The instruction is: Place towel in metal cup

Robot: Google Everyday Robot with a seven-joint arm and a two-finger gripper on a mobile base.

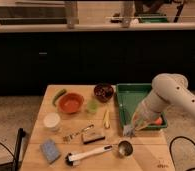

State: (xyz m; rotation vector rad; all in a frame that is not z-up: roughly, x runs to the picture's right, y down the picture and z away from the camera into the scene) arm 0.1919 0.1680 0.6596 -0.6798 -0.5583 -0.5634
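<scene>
My gripper hangs from the white arm at the front left corner of the green tray. It is shut on a small grey-blue towel that dangles just over the tray's front rim. The metal cup, a small round one, lies on the wooden table just in front of and slightly left of the gripper. The towel is above and behind the cup and does not touch it.
An orange object lies in the tray. On the table are a red bowl, a dark bowl, a small green cup, a white cup, a blue sponge, a fork and a brush.
</scene>
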